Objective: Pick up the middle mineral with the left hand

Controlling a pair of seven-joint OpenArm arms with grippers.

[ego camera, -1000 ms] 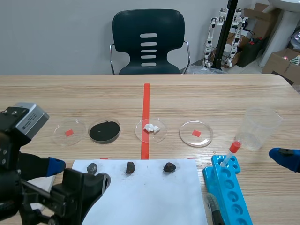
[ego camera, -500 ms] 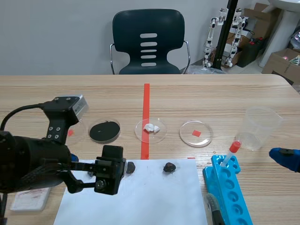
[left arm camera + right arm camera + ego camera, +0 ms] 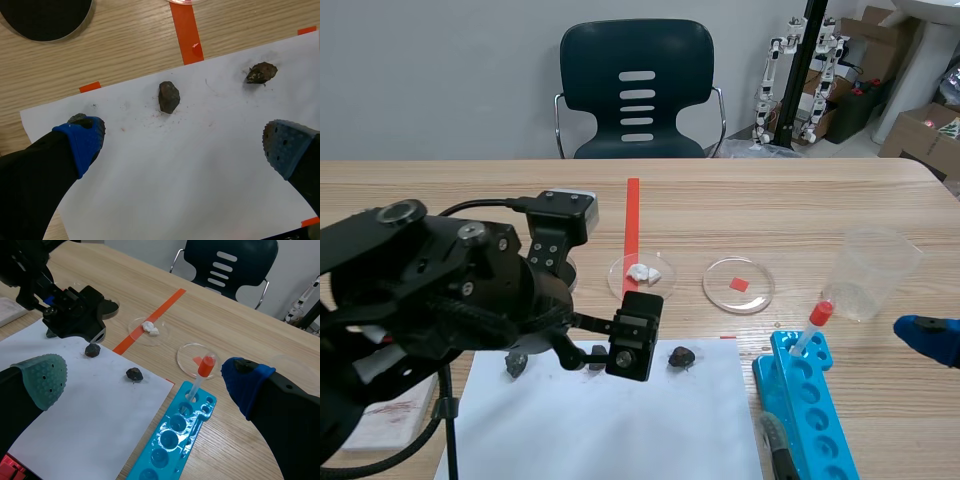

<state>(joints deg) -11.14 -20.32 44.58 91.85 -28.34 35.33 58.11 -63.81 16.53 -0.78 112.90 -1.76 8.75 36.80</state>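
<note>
Just ahead of the left claw (image 3: 182, 145), in line with the gap of its widely spread fingers, the middle mineral (image 3: 168, 96) lies ungripped on the white paper (image 3: 200, 165). A second mineral (image 3: 77, 119) is half hidden behind one fingertip. A third mineral (image 3: 261, 73) lies ahead of the other. The right claw (image 3: 145, 377) is spread wide, holding nothing.

light wooden table (image 3: 770, 200), dark slotted-back plastic chair with chrome frame (image 3: 637, 88) behind it, plain grey wall (image 3: 440, 70), brown cardboard boxes (image 3: 920, 132) far right.
</note>
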